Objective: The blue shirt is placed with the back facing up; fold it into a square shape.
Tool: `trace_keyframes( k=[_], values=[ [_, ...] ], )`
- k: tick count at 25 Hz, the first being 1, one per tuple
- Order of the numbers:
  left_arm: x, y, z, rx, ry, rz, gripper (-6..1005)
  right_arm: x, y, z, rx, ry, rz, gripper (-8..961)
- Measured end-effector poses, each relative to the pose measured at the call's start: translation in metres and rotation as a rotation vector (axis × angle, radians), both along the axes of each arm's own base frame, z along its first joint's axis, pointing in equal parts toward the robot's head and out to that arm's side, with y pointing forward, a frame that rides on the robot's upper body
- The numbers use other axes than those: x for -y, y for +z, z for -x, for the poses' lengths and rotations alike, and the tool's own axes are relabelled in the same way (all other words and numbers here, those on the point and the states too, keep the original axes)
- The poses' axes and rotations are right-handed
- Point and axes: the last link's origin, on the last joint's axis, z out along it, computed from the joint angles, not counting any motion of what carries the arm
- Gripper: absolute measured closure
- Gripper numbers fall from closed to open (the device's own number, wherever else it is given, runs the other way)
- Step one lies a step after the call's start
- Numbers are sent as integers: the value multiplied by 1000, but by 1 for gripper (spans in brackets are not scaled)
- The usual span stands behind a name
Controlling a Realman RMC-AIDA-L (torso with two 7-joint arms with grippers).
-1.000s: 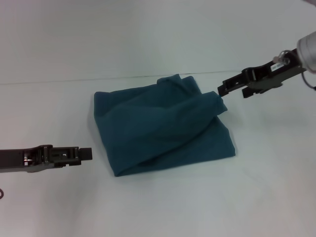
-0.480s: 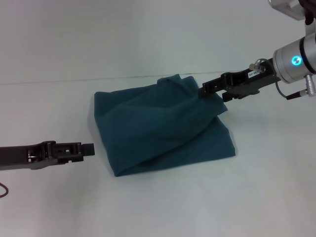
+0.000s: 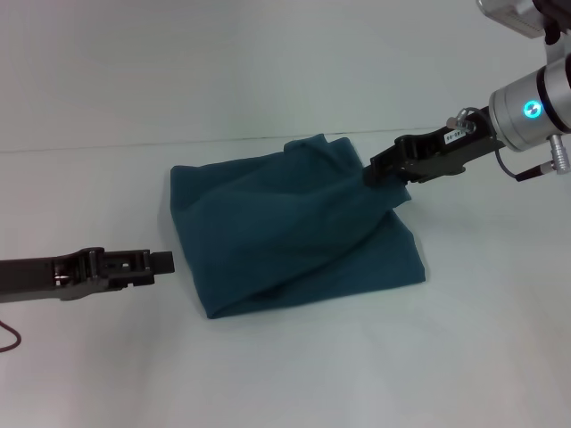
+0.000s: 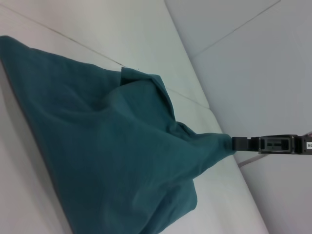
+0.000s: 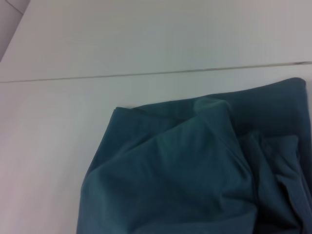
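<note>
White and bare, the desk carries the blue shirt at its middle, already folded to a rumpled rough square; the right gripper, at the cloth's two o'clock corner, is only starting to close on a raised peak of fabric there, though the fingertips are half buried in it, while the left gripper hovers low just off the nine o'clock edge, its state impossible to tell. My reading is a final tidying step; next that lifted corner needs drawing flat and releasing, with open room on every side.
</note>
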Motion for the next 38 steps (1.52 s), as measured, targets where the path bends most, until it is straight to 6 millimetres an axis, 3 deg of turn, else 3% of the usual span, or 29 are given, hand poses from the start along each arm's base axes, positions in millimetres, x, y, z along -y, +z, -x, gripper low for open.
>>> trace_keyframes(
  k=[17, 21, 30, 38],
  values=[
    [-1, 1, -1, 2, 1, -4, 414, 9, -3, -1, -21, -13, 60, 931],
    [-2, 2, 0, 9, 9, -12, 414, 17, 5, 4, -18, -3, 116, 933],
    [-3, 3, -1, 18, 16, -21, 414, 23, 13, -31, 125, -90, 104, 935],
    [-4, 1, -2, 21, 17, -22, 414, 24, 7, -44, 169, -118, 105, 936]
  ],
)
